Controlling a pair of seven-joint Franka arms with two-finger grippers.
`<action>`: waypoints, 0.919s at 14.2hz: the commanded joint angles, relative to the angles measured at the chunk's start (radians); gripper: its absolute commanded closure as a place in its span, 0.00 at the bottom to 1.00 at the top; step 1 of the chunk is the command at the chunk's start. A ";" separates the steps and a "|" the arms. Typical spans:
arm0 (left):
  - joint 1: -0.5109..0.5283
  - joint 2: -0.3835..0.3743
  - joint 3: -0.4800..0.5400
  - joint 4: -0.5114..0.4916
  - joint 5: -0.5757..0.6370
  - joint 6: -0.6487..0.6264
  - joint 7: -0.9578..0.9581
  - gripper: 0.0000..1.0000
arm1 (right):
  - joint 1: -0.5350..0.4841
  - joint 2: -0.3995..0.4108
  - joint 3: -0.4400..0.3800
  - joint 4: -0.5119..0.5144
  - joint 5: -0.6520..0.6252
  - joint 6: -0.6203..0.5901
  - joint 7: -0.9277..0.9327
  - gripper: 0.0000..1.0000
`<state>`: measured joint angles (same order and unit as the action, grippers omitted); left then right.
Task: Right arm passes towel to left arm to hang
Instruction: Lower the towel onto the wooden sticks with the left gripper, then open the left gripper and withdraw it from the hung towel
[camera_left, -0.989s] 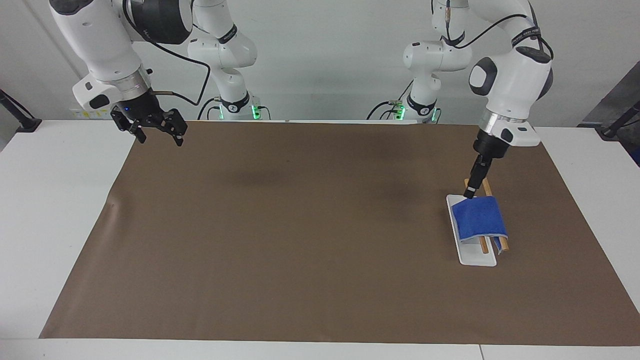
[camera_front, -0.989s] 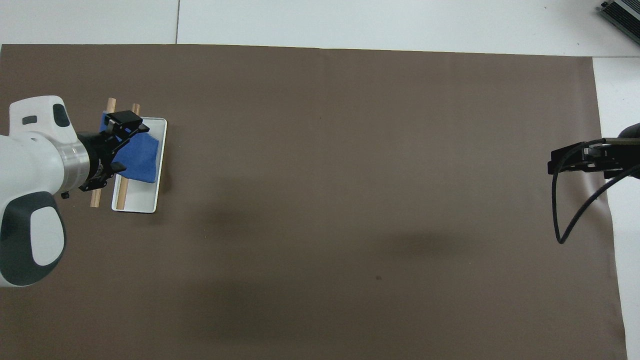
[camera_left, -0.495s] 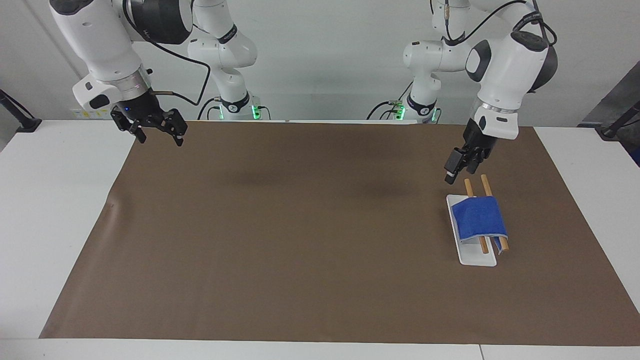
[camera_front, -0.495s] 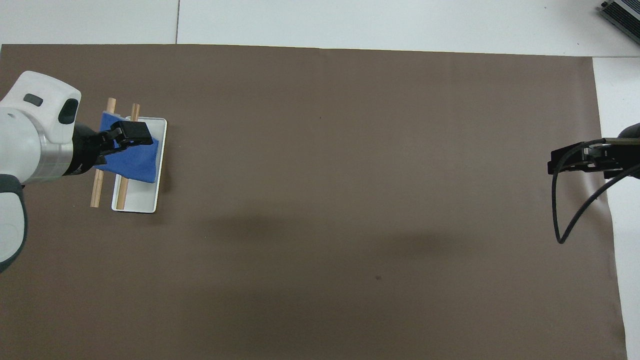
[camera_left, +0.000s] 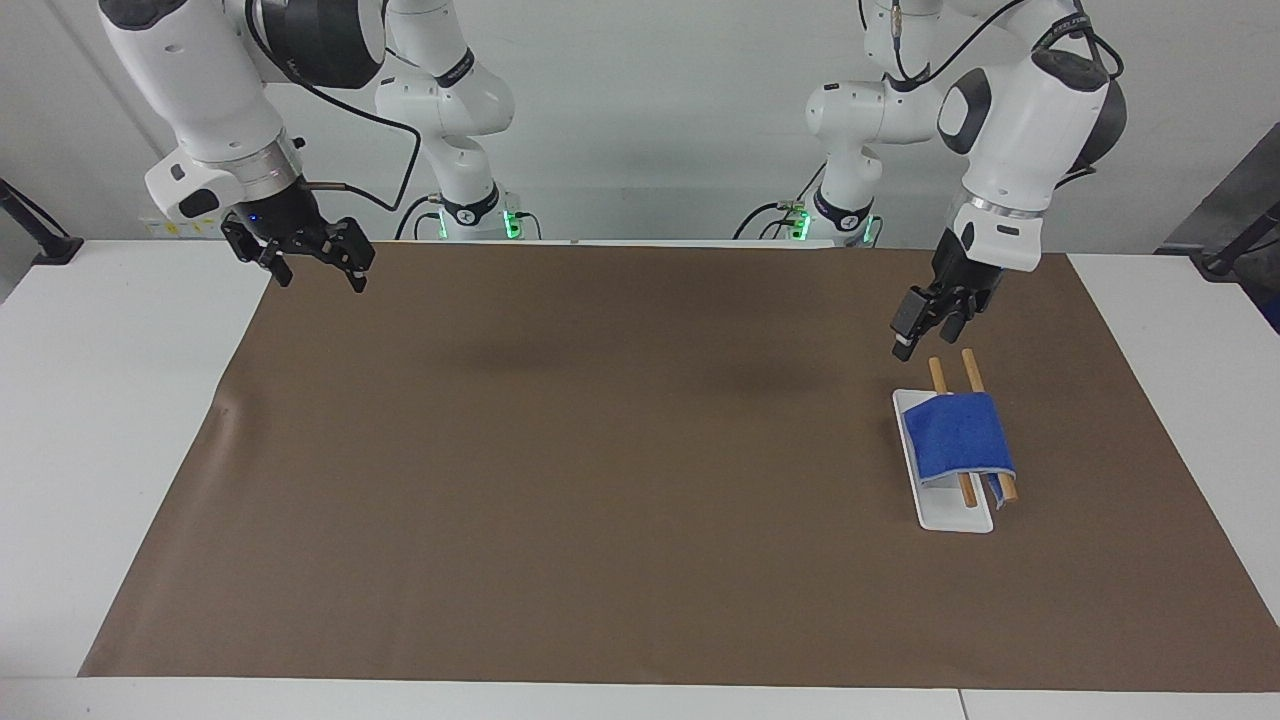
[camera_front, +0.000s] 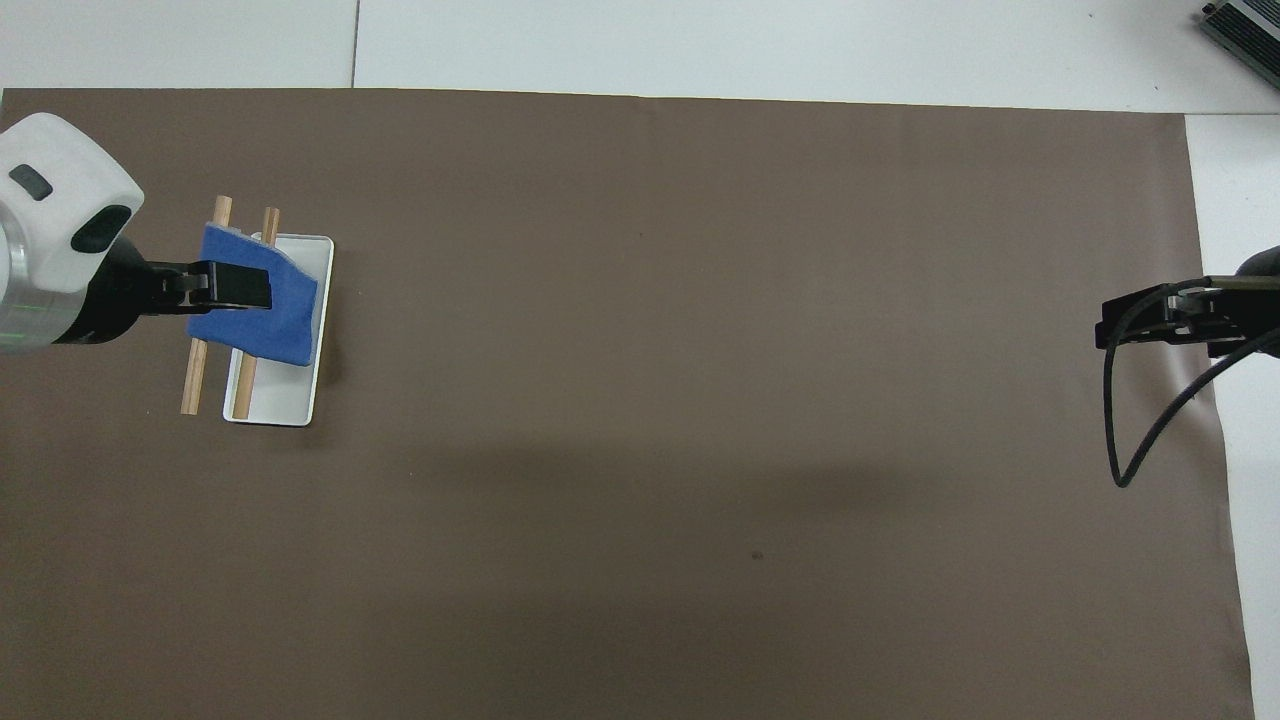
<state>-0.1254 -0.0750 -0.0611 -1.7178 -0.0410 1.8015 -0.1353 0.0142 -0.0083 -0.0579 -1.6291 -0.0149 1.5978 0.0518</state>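
My left gripper (camera_left: 925, 330) has lifted clear of the towel (camera_left: 957, 437), empty and spread, leaving it draped over the rack (camera_left: 945, 505) rods at my left arm's end. Hanging looks done. My right gripper (camera_left: 312, 262) waits, released.

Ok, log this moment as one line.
towel: draped over rack rods | left claw: open, raised by rack, empty | right claw: open, waiting, empty
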 joint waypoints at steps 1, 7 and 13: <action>0.006 0.063 0.003 0.157 0.027 -0.154 0.084 0.00 | -0.005 -0.024 0.003 -0.026 0.000 0.005 -0.001 0.00; 0.010 0.124 0.020 0.328 0.024 -0.332 0.183 0.00 | -0.005 -0.024 0.003 -0.026 0.000 0.005 -0.001 0.00; -0.005 0.106 0.058 0.320 0.023 -0.422 0.247 0.00 | -0.007 -0.024 0.003 -0.028 0.000 0.005 -0.001 0.00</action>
<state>-0.1158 0.0277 -0.0126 -1.4287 -0.0354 1.4330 0.0789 0.0142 -0.0083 -0.0579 -1.6292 -0.0149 1.5978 0.0518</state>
